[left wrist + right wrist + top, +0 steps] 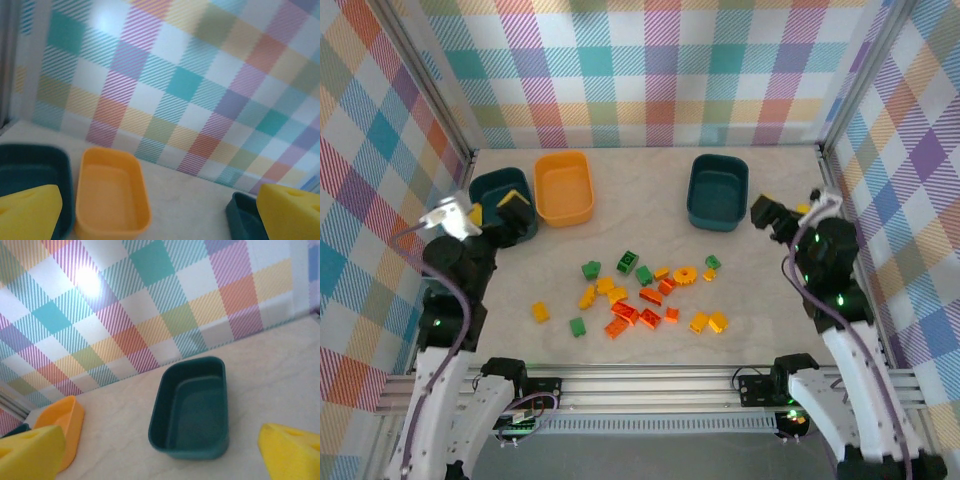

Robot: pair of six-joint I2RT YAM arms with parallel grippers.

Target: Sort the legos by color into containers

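1. The left hand (496, 209) had its two yellow-padded fingers (30, 212) spread wide apart, with nothing between them. The right hand (786, 212) was spread the same way, and its pads (292, 450) gripped nothing.
2. The left hand sat at the near right corner of the left teal tub (492, 186). From above it overlapped that tub, so part of the inside was hidden and I could not tell the contents.
3. Just ahead and to the right of the left hand stood the yellow-orange tub (107, 200). It was rounded at the corners, and its smooth inner floor showed bare.
4. Ahead and to the left of the right hand stood the right teal tub (195, 415). It was dark and glossy, and only its own floor and walls were visible inside.
5. The legos (640, 295) lay loose on the table (770, 300), between the two hands and nearer the arm bases than either hand.
6. They were small shiny bricks. Orange-red ones (620, 322) were bunched in the middle. Yellow ones (540, 312) lay at both flanks, and green ones (590, 268) were mostly along the far edge of the scatter. One yellow piece (685, 274) looked ring-shaped.
7. The bricks lay apart from all three tubs.
8. Plaid walls (650, 70) in pastel checks closed in the table beyond the tubs.
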